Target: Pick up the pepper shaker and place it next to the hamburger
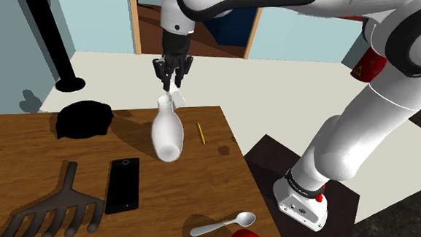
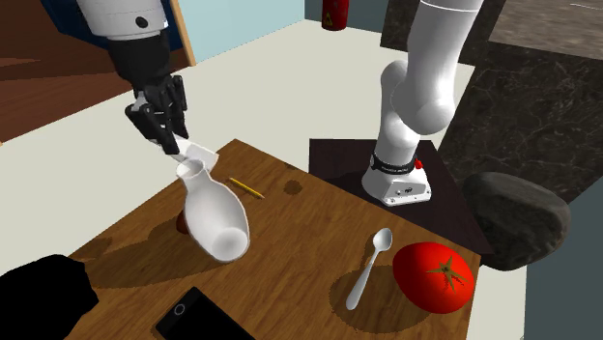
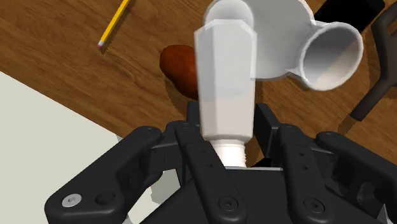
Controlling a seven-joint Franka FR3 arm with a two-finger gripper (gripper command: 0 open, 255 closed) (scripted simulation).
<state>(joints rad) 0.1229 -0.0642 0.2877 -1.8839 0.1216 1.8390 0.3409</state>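
Note:
My gripper point(image 1: 174, 78) point(image 2: 172, 135) point(image 3: 228, 124) is shut on the white pepper shaker point(image 1: 177, 96) point(image 2: 198, 152) point(image 3: 226, 76), which hangs above the far edge of the wooden table point(image 1: 28, 158). Its tip is close beside the mouth of a white vase point(image 1: 167, 134) point(image 2: 215, 214) point(image 3: 289, 44). A reddish-brown lump is on the table below the shaker, partly hidden by the shaker and by the vase.
A yellow pencil point(image 1: 200, 133) point(image 2: 245, 187) lies near the vase. A black phone point(image 1: 123, 183), a grey rake head point(image 1: 52, 212), the black, domed hamburger, a spoon point(image 2: 369, 266) and a red tomato point(image 2: 433, 275) share the table. The robot's stand point(image 2: 398, 179) adjoins the table.

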